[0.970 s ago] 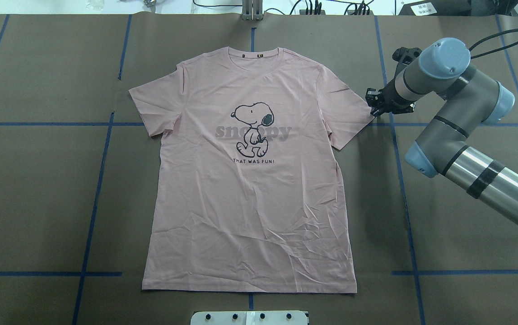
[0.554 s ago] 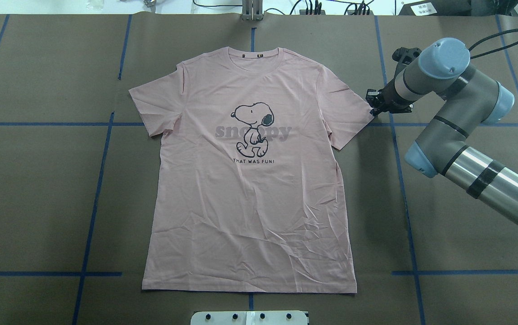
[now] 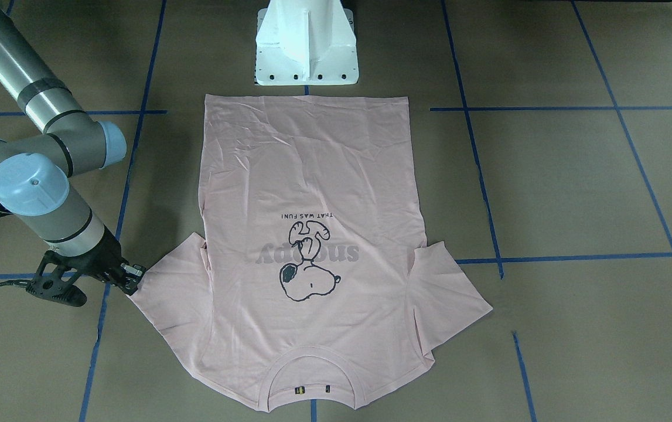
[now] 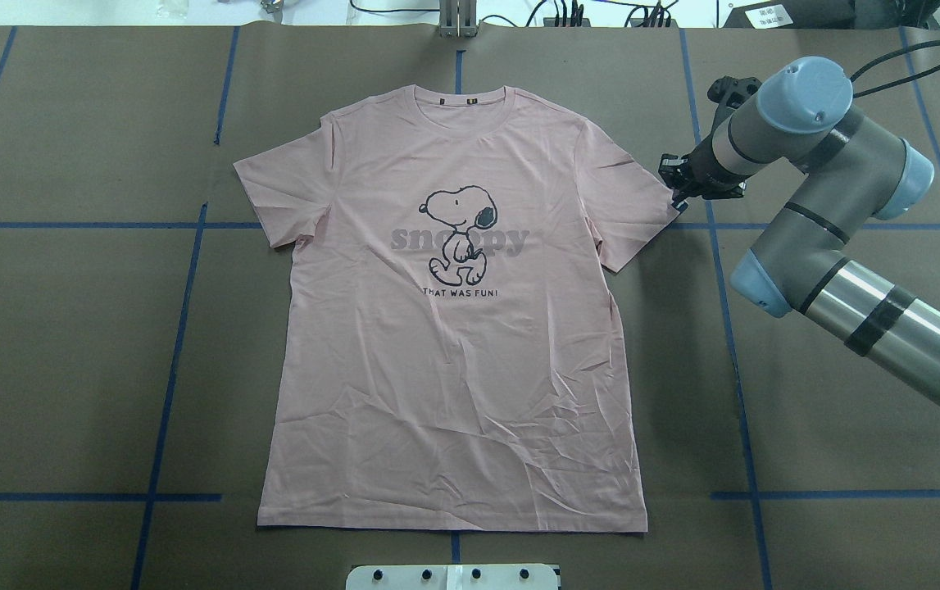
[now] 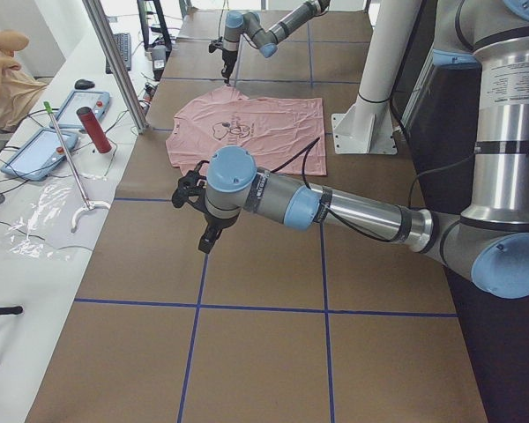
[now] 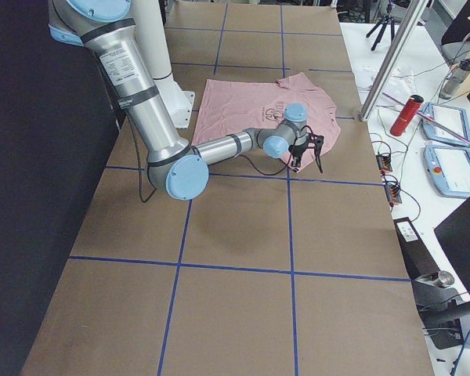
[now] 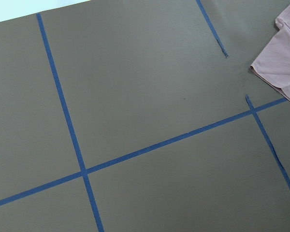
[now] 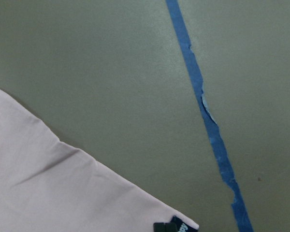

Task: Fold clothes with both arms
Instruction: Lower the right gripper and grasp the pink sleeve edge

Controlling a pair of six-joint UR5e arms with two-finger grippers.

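The pale pink T-shirt [image 4: 453, 369] lies flat and face up on the brown table, neck at the far edge, with the dog print in its middle. My right gripper [image 4: 677, 190] sits low at the tip of the shirt's right-hand sleeve. In the right wrist view its black fingertips [image 8: 170, 226] are pinched together on that sleeve corner [image 8: 63, 193]. The front-facing view shows the same grip [image 3: 135, 280] on the shirt [image 3: 312, 164]. My left gripper [image 5: 207, 240] hangs over bare table well away from the shirt [image 5: 247, 123]. I cannot tell whether it is open or shut. The left wrist view catches only a sleeve edge [image 7: 282, 63].
Blue tape lines cross the brown table cover. The white pedestal base [image 3: 306, 41] stands at the robot's side by the shirt's hem. A side bench beyond the far edge holds a red bottle [image 5: 94, 129], tablets and cables, next to a slanted metal post [image 5: 115, 62].
My right gripper and wrist have shifted slightly left and toward the far edge, staying at the sleeve tip. The shirt's body has not moved.
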